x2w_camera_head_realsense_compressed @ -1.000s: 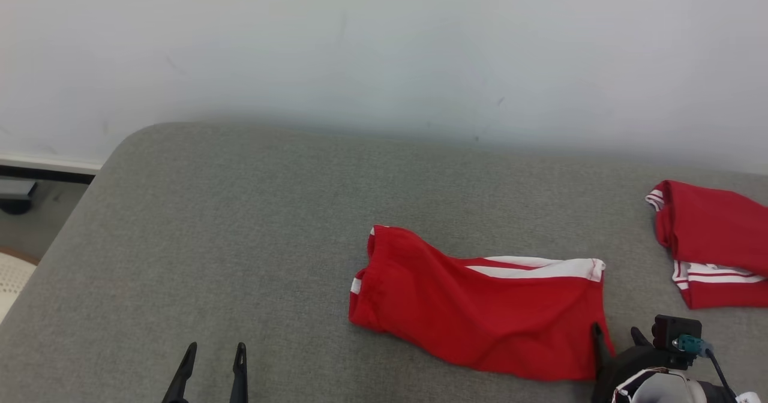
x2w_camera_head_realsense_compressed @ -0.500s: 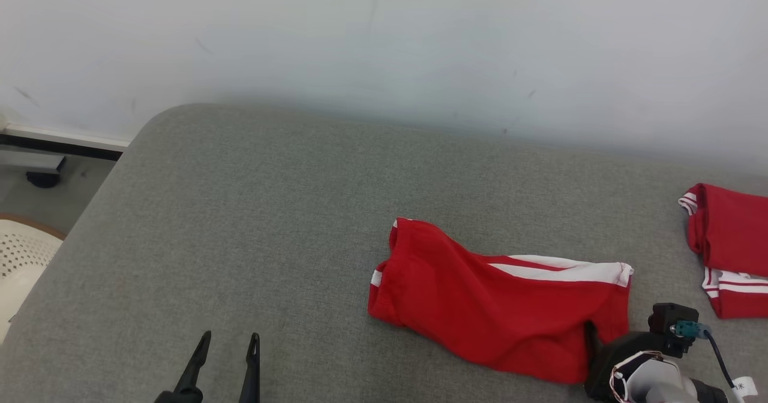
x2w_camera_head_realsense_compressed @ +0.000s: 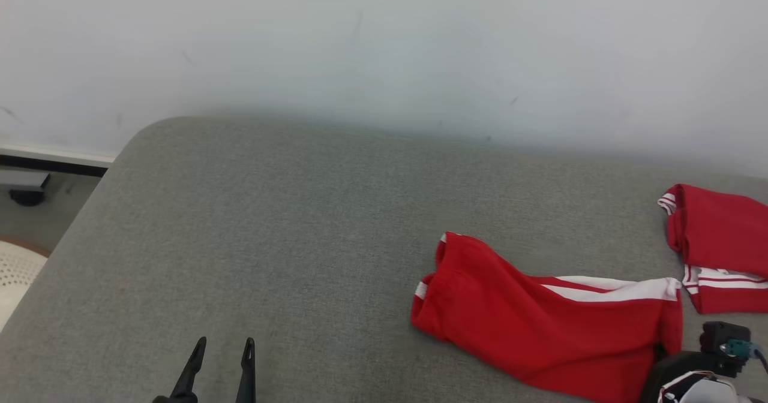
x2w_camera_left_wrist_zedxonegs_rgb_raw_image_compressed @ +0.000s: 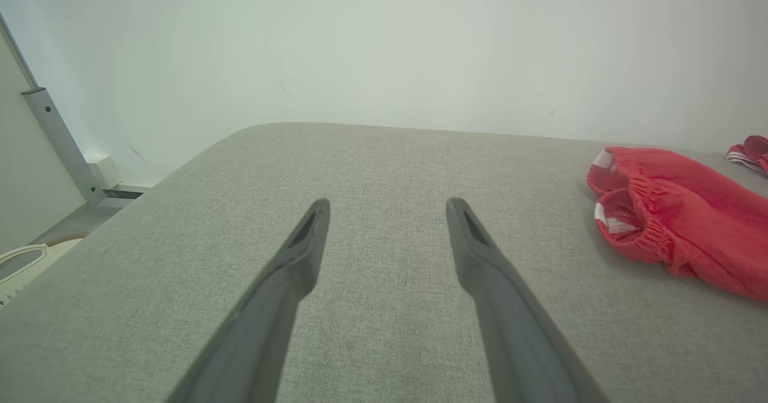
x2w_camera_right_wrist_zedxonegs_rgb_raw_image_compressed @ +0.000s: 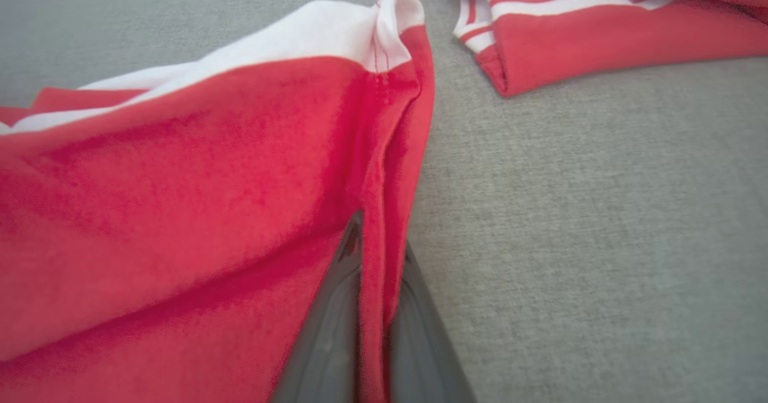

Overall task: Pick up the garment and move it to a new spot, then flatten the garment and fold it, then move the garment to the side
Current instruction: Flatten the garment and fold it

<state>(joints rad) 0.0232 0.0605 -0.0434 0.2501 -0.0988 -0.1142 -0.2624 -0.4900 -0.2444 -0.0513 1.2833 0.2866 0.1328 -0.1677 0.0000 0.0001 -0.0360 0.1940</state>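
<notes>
Right wrist view, fingers point(x2w_camera_right_wrist_zedxonegs_rgb_raw_image_compressed: 324, 346) pinching garment point(x2w_camera_right_wrist_zedxonegs_rgb_raw_image_compressed: 180, 199) edge

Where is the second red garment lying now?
The second garment lies at the head view's far right on the grey cushion, just right of the red shorts.

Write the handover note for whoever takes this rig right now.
Left gripper: open, empty, over the grey cushion.
Right gripper: shut on the red garment at its right-hand hem.
Garment: lying on the cushion, apparently folded over, white stripe along its far edge. A second red garment lies further right, apart from it.
Done: grip taken; folding looks finished.
Left: probably move the garment to the side and release.
</notes>
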